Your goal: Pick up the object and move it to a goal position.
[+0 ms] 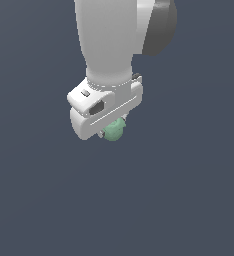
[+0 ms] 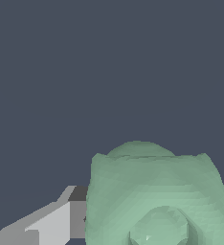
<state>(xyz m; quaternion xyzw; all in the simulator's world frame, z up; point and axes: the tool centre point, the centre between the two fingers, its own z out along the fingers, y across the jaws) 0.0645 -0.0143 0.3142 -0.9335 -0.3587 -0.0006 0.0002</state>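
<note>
White arm (image 1: 106,37) comes down from the top centre of the exterior frame, a smooth matte cylinder with a dark grey rounded joint cap at its upper right. At its foot sits the gripper (image 1: 112,131): a boxy white hand, round-edged, with a dark recessed slot on the face and a small grey tab on top.

The object (image 1: 114,131) sits tucked under the hand's lower edge, just right of frame centre. It is pale mint green, roundish and slightly lumpy, with a matte faceted render surface, and much smaller than the hand. Only its lower half shows; the rest is hidden behind the hand body.

In the wrist view the object (image 2: 157,196) fills the lower right of the frame: a domed top, squared shoulders, concentric shading bands, and a smaller round boss low on its face. A grey and white finger (image 2: 51,222) angles in beside it at the lower left, touching or nearly touching its side, and a sliver of grey shows at the right edge.

The fingers look pressed in on the object, pinching it between them.

The background is flat dark slate blue in both views, with no texture.
</note>
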